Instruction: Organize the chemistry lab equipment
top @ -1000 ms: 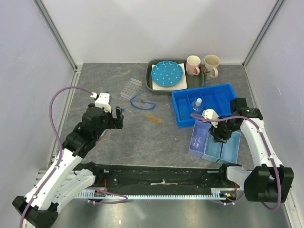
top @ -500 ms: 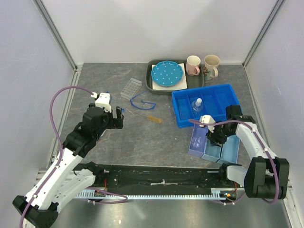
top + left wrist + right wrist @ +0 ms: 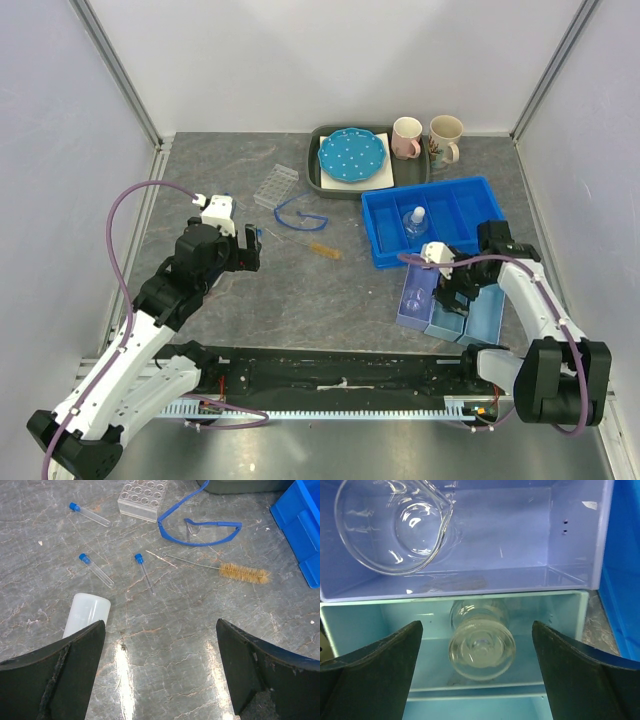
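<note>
My right gripper [image 3: 477, 625] stands open over the small bins. A clear glass flask [image 3: 481, 647] lies loose in the light-blue bin [image 3: 447, 318] between its fingers. A clear glass beaker [image 3: 395, 527] lies in the lavender bin [image 3: 413, 297] beside it. My left gripper [image 3: 160, 622] is open and holds nothing above the bare table. Ahead of it lie three blue-capped tubes [image 3: 96, 570] [image 3: 145, 572] [image 3: 90, 515], a white bottle [image 3: 87, 614], the clear test-tube rack [image 3: 145, 497] and a tan-bristled tube brush [image 3: 242, 572].
Blue-framed safety glasses [image 3: 200, 527] lie beside the rack. A large blue bin [image 3: 470, 205] behind the small bins holds a small clear bottle. At the back stand a dark tray [image 3: 318, 178] with a blue dotted plate [image 3: 351, 155] and two mugs [image 3: 406, 137] [image 3: 446, 138].
My right gripper came down over the small bins and opened, leaving the flask in the light-blue bin. The left arm has not moved.
</note>
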`<state>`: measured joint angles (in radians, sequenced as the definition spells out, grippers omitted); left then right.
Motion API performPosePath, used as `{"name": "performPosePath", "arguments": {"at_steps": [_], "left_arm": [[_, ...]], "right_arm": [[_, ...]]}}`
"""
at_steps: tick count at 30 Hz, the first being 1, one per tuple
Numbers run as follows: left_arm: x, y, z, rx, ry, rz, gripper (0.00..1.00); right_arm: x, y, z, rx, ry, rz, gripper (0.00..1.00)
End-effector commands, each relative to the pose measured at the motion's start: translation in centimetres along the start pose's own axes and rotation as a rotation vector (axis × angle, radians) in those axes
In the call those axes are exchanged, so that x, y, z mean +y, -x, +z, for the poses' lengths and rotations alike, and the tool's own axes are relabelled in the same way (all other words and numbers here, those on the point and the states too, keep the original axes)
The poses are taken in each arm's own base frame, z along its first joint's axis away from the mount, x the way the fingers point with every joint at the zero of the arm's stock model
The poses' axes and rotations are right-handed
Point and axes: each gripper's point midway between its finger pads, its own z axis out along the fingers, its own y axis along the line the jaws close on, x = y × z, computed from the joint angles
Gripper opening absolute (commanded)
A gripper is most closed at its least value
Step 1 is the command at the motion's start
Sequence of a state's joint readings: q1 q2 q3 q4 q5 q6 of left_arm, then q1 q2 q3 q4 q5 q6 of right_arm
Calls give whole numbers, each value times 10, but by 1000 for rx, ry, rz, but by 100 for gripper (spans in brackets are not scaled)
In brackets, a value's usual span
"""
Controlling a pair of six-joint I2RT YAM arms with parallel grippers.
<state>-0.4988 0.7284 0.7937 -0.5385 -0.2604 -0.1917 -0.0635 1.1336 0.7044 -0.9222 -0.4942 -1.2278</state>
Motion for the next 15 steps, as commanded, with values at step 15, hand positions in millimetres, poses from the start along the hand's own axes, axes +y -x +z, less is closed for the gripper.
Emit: {"name": "performPosePath", "arguments": {"at_steps": [15], "left_arm": [[-7,4,6,-15,-37,21,98]], "right_arm": [[-44,138,-108,-405,-159,58,98]]}}
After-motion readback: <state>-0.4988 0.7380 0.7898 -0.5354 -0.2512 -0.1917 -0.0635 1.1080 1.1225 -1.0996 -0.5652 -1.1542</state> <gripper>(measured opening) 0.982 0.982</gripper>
